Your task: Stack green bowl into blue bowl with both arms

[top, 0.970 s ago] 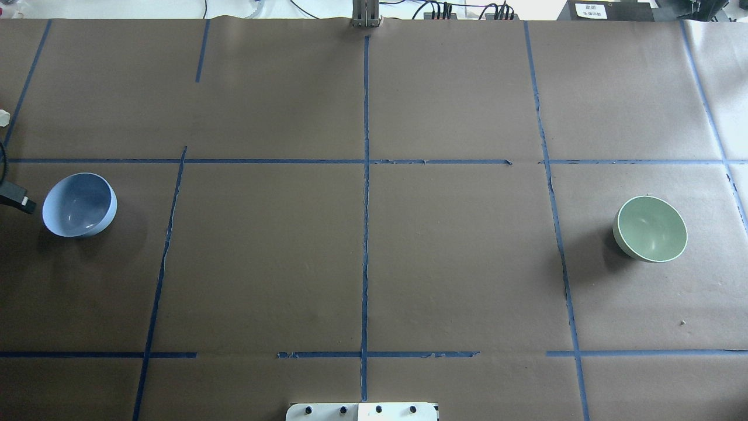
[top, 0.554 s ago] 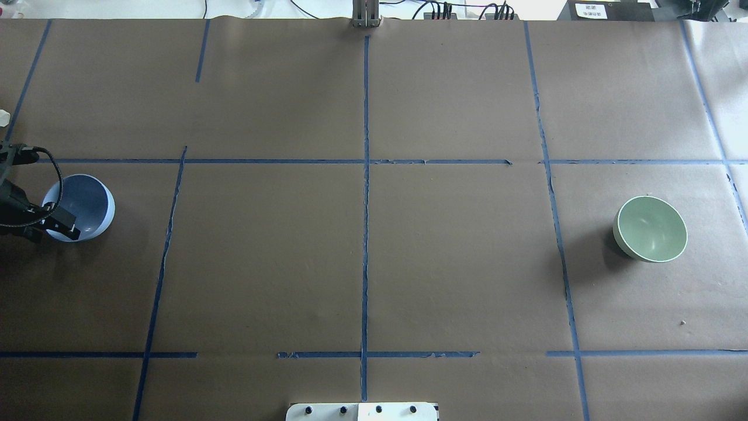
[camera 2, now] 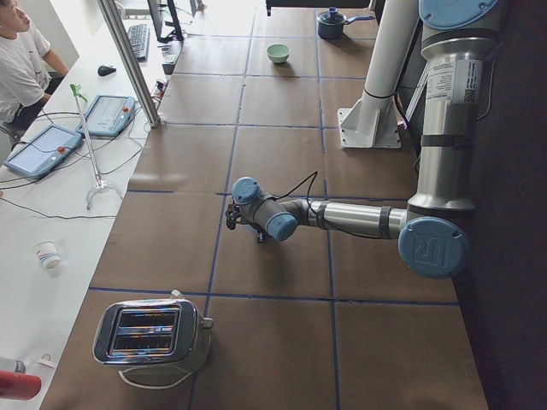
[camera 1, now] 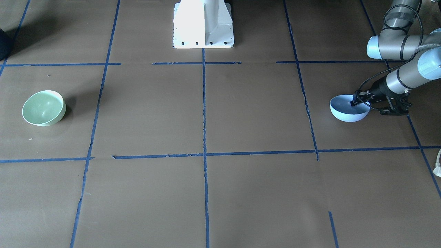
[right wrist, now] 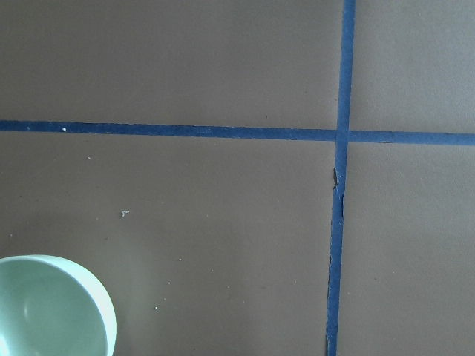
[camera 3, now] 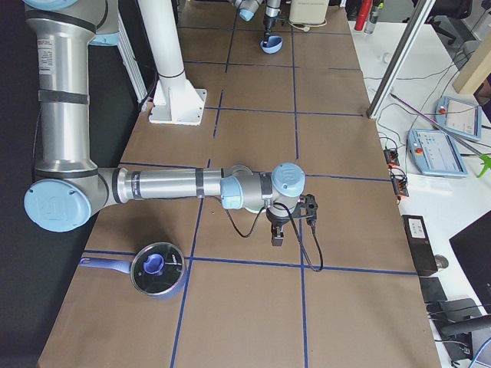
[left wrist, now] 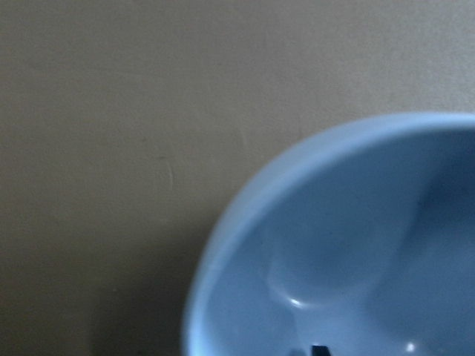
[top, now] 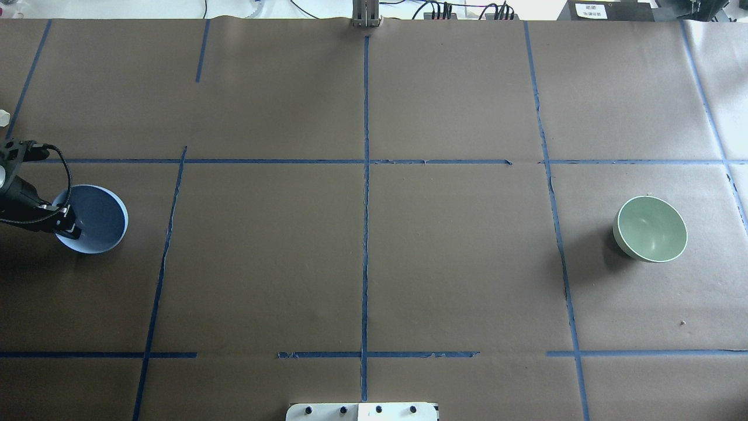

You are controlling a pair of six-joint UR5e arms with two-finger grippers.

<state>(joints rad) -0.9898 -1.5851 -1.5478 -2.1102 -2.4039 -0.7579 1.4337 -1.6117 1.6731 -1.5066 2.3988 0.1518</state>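
The blue bowl (top: pixel 96 219) is at the table's far left; it also shows in the front view (camera 1: pixel 348 112). My left gripper (top: pixel 65 225) is closing on its left rim, one finger inside and one outside, as the front view (camera 1: pixel 358 102) also shows. The left wrist view is partly filled by the bowl's inside (left wrist: pixel 356 245). The green bowl (top: pixel 650 228) stands upright and alone at the far right (camera 1: pixel 43 107), and its rim shows in the right wrist view (right wrist: pixel 52 308). My right gripper (camera 3: pixel 278 238) hangs above the table near it; I cannot tell whether it is open or shut.
The white pedestal base (camera 1: pixel 203 24) stands at the robot's side, mid-table. A toaster (camera 2: pixel 149 333) sits beyond the left end, and a lidded blue pot (camera 3: pixel 157 268) beyond the right end. Blue tape lines mark the brown paper.
My left gripper came in from the left edge onto the blue bowl's rim. The bowl has shifted a little right and toward the robot. The green bowl has not moved.
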